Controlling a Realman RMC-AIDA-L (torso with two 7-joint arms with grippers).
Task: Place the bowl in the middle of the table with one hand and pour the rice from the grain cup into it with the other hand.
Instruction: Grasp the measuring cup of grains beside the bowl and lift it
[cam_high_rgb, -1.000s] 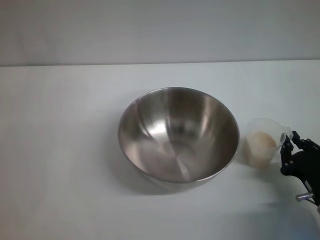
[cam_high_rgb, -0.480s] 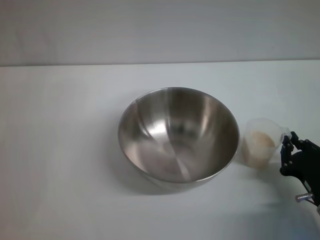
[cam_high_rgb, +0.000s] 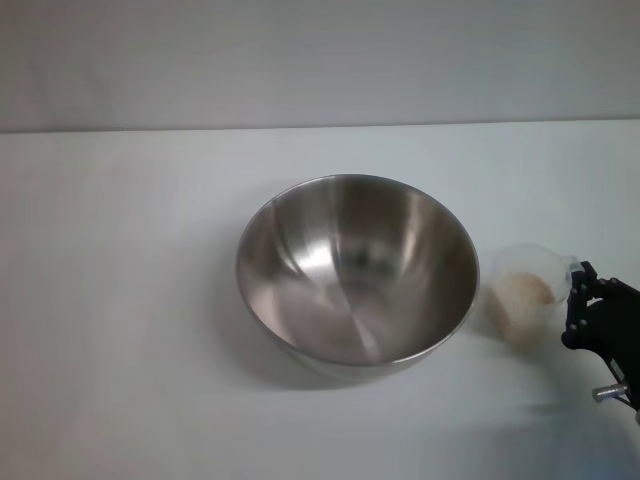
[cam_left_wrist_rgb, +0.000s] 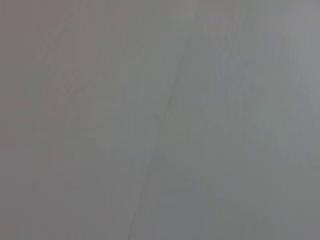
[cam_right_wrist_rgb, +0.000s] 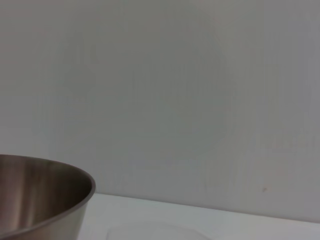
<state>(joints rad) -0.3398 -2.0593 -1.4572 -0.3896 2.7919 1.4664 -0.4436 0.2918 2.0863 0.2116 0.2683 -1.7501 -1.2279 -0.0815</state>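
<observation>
the wide, round stainless-steel mixing bowl (cam_high_rgb: 356, 270) is sitting upright near the middle of the plain white matte table (cam_high_rgb: 120, 300), its brushed inside shining and holding nothing. that placement looks like the first half of the job already settled: the bowl is standing where the pour is meant to land, with its open mouth facing up and bare table all around it.

the small translucent plastic grain cup (cam_high_rgb: 527, 295) is standing just beside the bowl on the robot's right, upright, with a loose heap of pale beige rice (cam_high_rgb: 522, 298) inside it. no grains are lying in the bowl, so the pouring is judged as not yet begun.

the black right gripper (cam_high_rgb: 578, 300) is sitting right at the cup's outer edge, by the little spout or handle at the rim. it is probably being set there so the cup can be lifted and tipped sideways over the bowl's thin rim. whether its fingers are clamping the cup or merely touching it is something i cannot tell from these views. the right wrist view is showing only the bowl's rim and a faint curve of the cup's top.

the left gripper is not appearing anywhere; its wrist view is showing only blank grey surface.

no brand, label or readable writing is showing on any object.
</observation>
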